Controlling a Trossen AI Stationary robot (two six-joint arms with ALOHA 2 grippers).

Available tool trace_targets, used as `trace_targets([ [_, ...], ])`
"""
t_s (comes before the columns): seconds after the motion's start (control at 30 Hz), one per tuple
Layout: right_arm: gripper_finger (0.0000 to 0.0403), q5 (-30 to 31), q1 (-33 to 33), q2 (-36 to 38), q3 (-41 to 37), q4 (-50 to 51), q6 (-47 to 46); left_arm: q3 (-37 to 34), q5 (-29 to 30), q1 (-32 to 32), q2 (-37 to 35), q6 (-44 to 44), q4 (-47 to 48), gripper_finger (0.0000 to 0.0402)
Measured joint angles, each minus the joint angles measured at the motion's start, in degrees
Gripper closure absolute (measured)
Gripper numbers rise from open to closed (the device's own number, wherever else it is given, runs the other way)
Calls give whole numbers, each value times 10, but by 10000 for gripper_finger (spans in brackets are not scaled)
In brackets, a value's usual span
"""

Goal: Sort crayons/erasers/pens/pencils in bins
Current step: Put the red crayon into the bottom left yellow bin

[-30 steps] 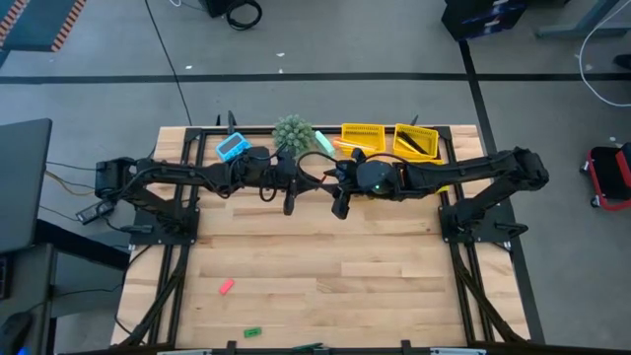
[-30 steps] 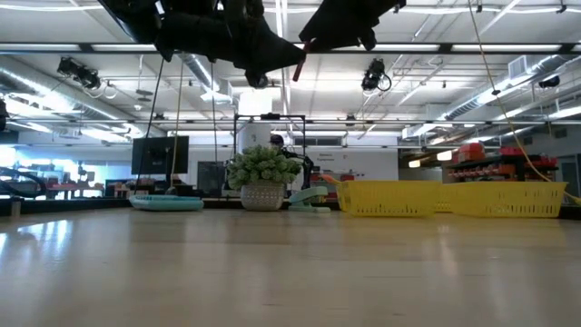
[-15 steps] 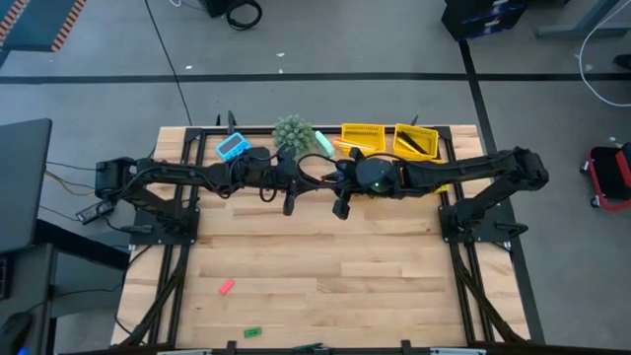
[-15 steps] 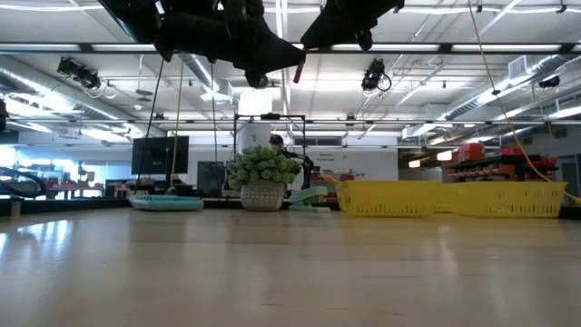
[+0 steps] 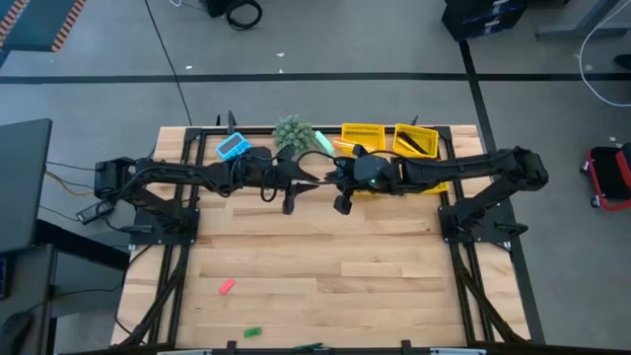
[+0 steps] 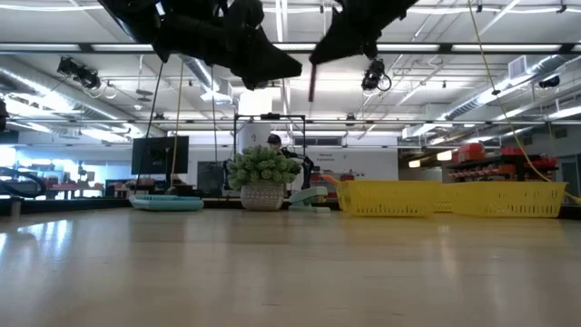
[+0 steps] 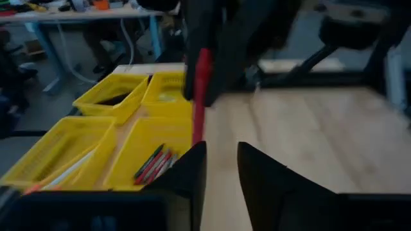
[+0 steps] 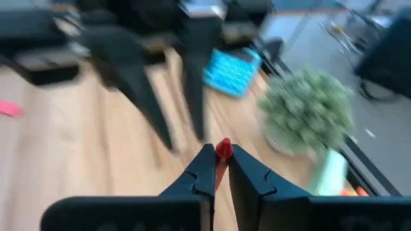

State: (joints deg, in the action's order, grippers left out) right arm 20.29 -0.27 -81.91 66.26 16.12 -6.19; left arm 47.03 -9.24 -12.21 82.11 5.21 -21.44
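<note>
Red crayon (image 8: 223,150) pinched in my right claw (image 8: 218,168); left claw (image 7: 221,168) spread, empty. Handover step; next, carry it to the crayon bin (image 7: 144,157).

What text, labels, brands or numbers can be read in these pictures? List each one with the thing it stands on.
None can be read.
Blue calculator: any key or display markings are too small and blurred.
Wall panels in the room behind the table in the low view: they bear marks, too small to read.
Yellow bins, red crayon in the right gripper, potted plant: no lettering visible.
</note>
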Motion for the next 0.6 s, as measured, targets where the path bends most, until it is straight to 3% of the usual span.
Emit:
trace_targets([
  [0.33,370,7,-76,0,0,196,-34,0,50,-46,-46,60,85,268],
  [0.6,370,-76,-186,-10,0,276,-12,-1,52,-80,-41,76,141,281],
])
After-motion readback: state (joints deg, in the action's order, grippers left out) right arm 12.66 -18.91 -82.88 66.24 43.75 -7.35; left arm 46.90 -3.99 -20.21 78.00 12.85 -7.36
